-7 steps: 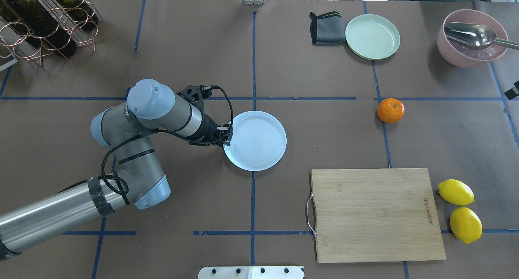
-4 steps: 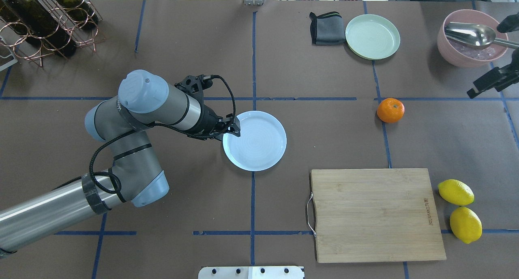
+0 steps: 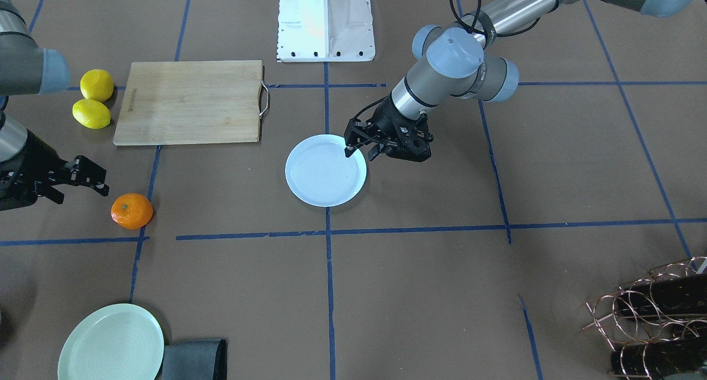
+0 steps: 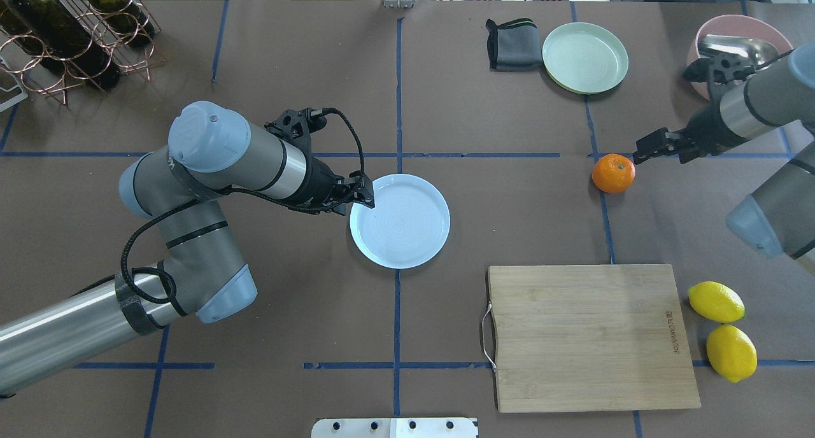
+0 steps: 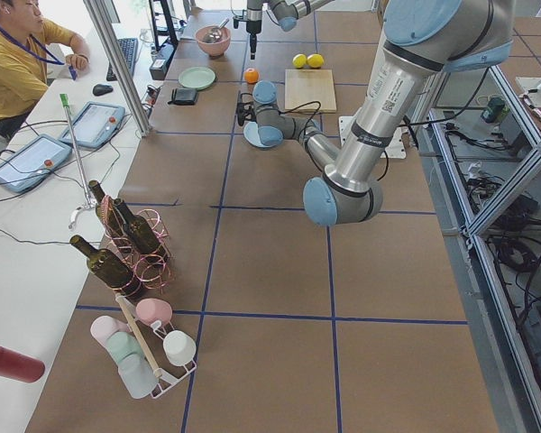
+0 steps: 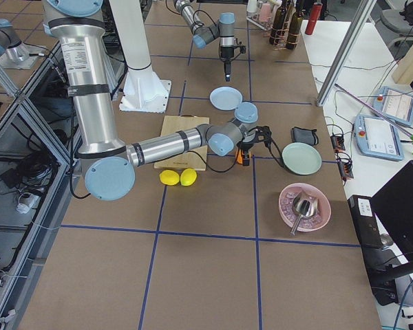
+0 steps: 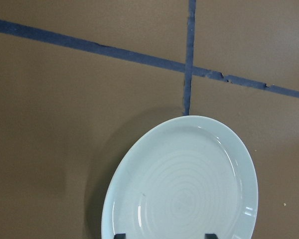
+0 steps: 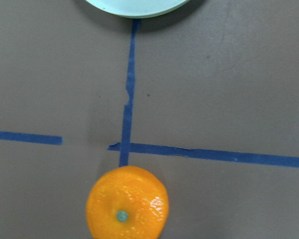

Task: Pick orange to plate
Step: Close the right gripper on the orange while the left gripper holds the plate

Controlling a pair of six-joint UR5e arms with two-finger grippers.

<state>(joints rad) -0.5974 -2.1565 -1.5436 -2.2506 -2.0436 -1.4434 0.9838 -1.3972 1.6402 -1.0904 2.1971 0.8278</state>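
The orange lies on the brown table at the right, by a blue tape cross; the right wrist view has it low in frame, the orange showing its stem dimple. My right gripper hovers just right of and above it, open and holding nothing. The pale bluish-white plate sits empty near the table's middle. My left gripper hangs open over the plate's left rim. From across the table, that left gripper stands above the plate, and the right gripper is beside the orange.
A wooden cutting board lies at the front right with two lemons beside it. At the back right are a pale green plate, a grey cloth and a pink bowl partly behind my right arm. A bottle rack fills the back left.
My right arm has come in from the right edge, bringing its gripper next to the orange. The left gripper has shifted slightly back along the plate's left rim.
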